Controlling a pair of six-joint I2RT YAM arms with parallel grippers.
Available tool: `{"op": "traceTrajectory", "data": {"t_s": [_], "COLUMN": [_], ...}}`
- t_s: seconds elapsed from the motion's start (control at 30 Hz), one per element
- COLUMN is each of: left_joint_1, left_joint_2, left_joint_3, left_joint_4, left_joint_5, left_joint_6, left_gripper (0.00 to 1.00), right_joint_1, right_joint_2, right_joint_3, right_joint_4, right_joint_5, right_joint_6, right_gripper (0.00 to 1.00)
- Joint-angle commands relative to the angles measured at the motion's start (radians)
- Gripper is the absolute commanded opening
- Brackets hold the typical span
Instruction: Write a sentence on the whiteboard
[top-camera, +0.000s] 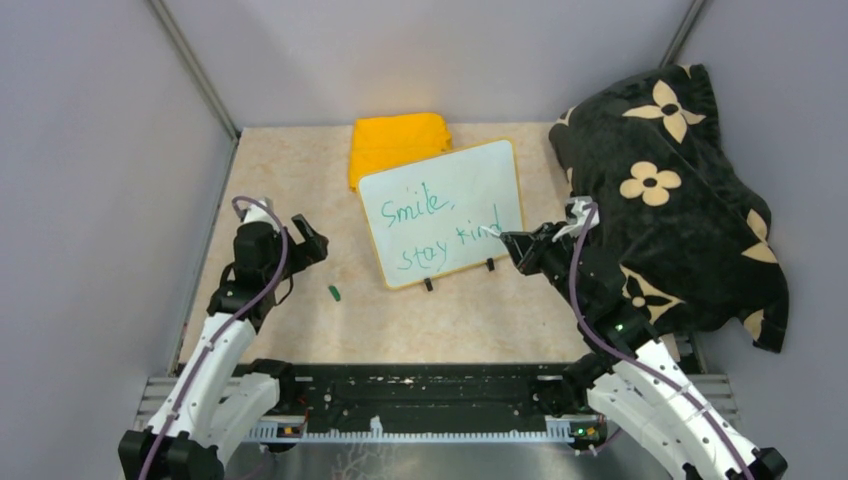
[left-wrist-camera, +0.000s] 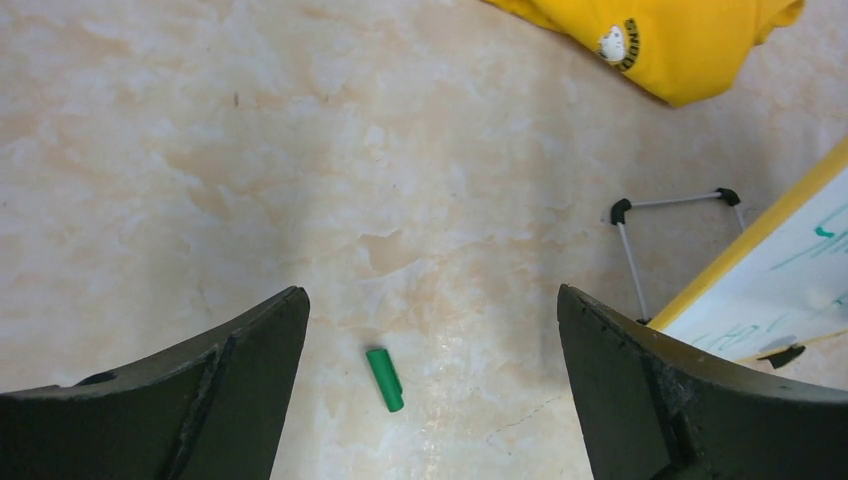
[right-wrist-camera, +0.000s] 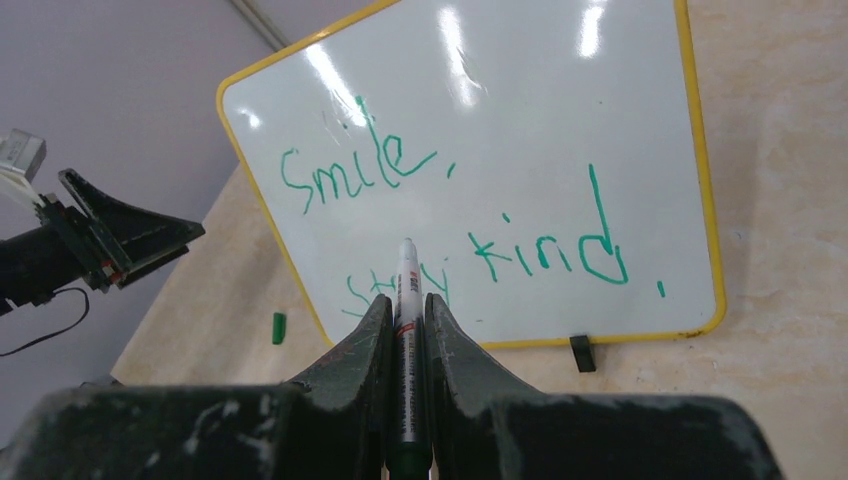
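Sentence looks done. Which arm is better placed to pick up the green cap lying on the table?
Left. The left gripper is open, the green cap seen between its fingers in the wrist view; the right gripper is shut on the marker by the whiteboard.

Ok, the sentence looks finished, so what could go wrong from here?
The marker in the right gripper is uncapped, its tip pointing at the sentence on the whiteboard; a stray move could add a mark or smear the ink. The small green cap lies loose on the table ahead of the open left gripper; a slightly off grasp might knock it away.
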Motion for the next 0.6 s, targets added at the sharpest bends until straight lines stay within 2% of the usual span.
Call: {"op": "traceTrajectory", "data": {"t_s": [0.0,0.17,0.27,0.43,0.57], "left_joint_1": [-0.005,-0.005,-0.005,-0.011,-0.013], "left_joint_2": [0.007,0.064,0.123,0.234,0.264], "left_joint_3": [0.004,0.000,0.028,0.098,0.072], "left_joint_4": [-0.113,-0.163,-0.200,-0.249,-0.218], "left_joint_5": [-0.081,-0.082,-0.072,0.044,0.107], "left_joint_6": [-0.064,-0.154,-0.184,-0.099,-0.074], "left_gripper": [0.99,0.99,0.99,0.99,0.99], "right_joint_1": [0.054,0.188,0.228,0.234,0.235], "right_joint_2": [0.041,0.102,0.117,0.117,0.108], "right_joint_3": [0.109,0.178,0.187,0.168,0.148], "right_joint_4": [0.043,0.006,0.009,0.013,0.013], "right_joint_5": [0.046,0.172,0.210,0.223,0.240], "right_joint_6": [-0.042,-0.091,-0.104,-0.110,-0.134], "right_gripper": [0.00,0.00,0.00,0.00,0.00]}}
